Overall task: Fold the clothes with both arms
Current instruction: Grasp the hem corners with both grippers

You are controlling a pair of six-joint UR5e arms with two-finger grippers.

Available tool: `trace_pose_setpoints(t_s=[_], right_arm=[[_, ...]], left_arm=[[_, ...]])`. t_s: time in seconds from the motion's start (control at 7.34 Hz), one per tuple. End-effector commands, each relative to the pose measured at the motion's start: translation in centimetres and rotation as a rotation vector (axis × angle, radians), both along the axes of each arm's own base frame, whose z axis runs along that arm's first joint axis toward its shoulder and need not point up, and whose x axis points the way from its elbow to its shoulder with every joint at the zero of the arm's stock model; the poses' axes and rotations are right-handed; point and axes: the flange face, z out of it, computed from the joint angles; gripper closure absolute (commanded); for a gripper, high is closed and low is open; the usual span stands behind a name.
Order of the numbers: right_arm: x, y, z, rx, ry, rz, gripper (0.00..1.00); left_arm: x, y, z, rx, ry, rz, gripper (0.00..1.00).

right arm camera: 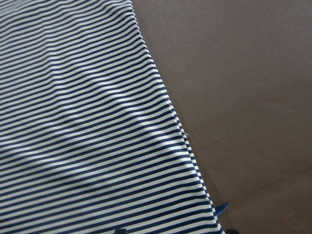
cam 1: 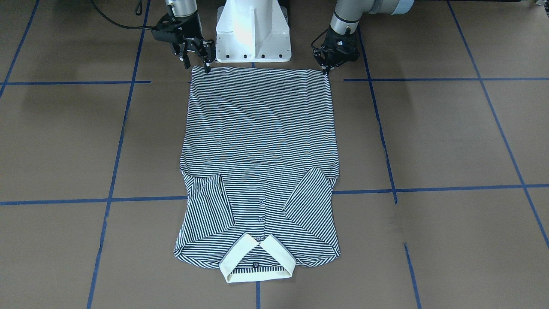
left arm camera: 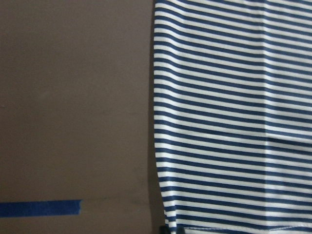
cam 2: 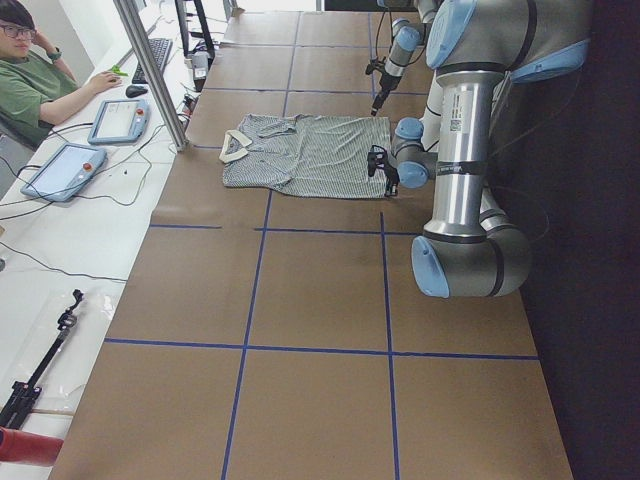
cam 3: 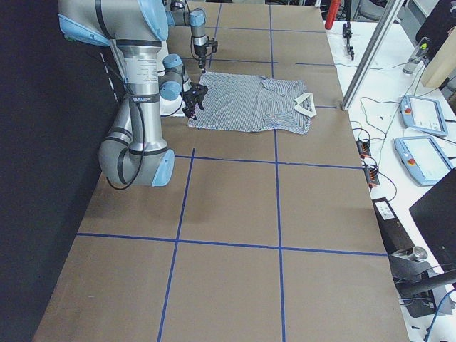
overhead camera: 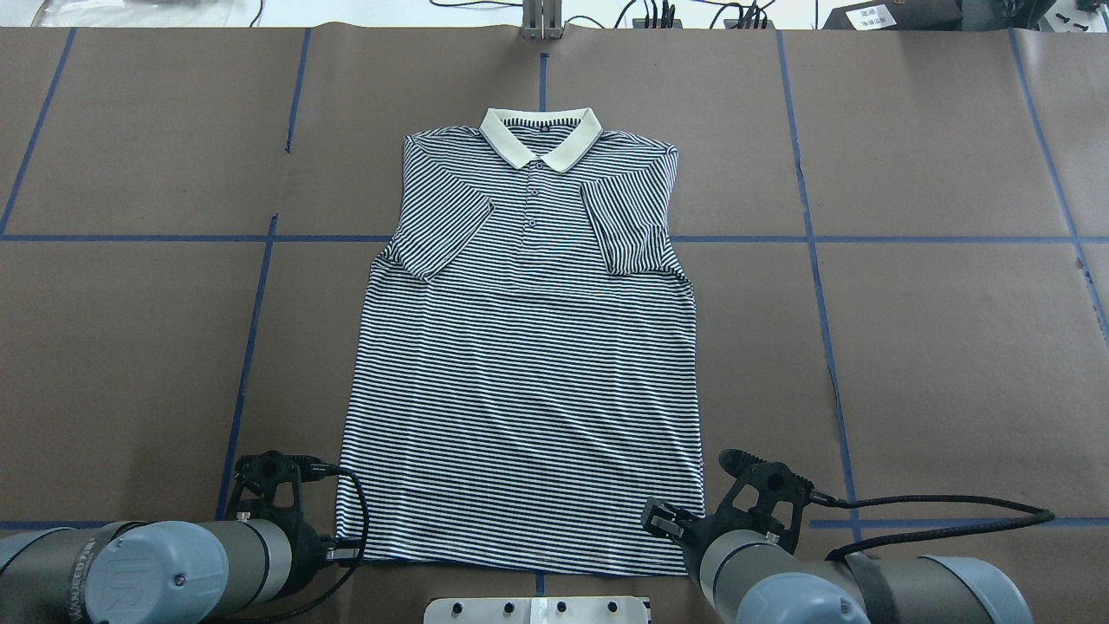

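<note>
From the front-facing view I have the brown table (cam 1: 450, 137) filling the frame, and the polo shirt (cam 1: 259, 128) lies flat and face up down its centre, so the fabric is smooth for a fold. Its hem (cam 1: 257, 71) sits at the top of the frame by the white pedestal (cam 1: 253, 38), within short reach of both arms. Both sleeves (cam 1: 309, 201) are turned in over the chest, which I judge leaves a lengthwise fold next. The right gripper (cam 1: 197, 60), upper left of the frame, stands with fingers spread at one hem corner. The left gripper (cam 1: 327, 68), upper right, touches the other corner, and I cannot tell whether it has pinched (the tips are too small here). The cream collar (cam 1: 257, 262) is at bottom centre. Bare table lies on either side and beyond the collar, crossed only by blue tape lines (cam 1: 429, 189), so a lift toward the collar looks unobstructed.
</note>
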Motion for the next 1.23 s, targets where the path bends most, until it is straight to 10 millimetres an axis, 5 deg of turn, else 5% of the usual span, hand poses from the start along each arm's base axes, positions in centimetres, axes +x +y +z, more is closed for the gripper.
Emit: trace_pose_setpoints(t_s=[0.0,0.41,0.82,1.09], right_arm=[[-1.7,2.1,1.6,-0.005,0.03,0.001,0.3],[-1.7,3.7,2.7,0.009,0.055,-0.022,0.32],[-1.8,4.3,3.2,0.016,0.062,-0.023,0.49],[-2.0,4.6,3.8,0.017,0.075,-0.029,0.48]], left_arm=[[0.0,0.1,-0.2,-0.001,0.004,0.003,1.0],[0.1,0.1,-0.1,-0.001,0.003,0.003,1.0],[0.1,0.1,0.1,-0.001,-0.002,0.003,1.0],[0.0,0.1,0.0,0.0,-0.001,0.002,1.0]])
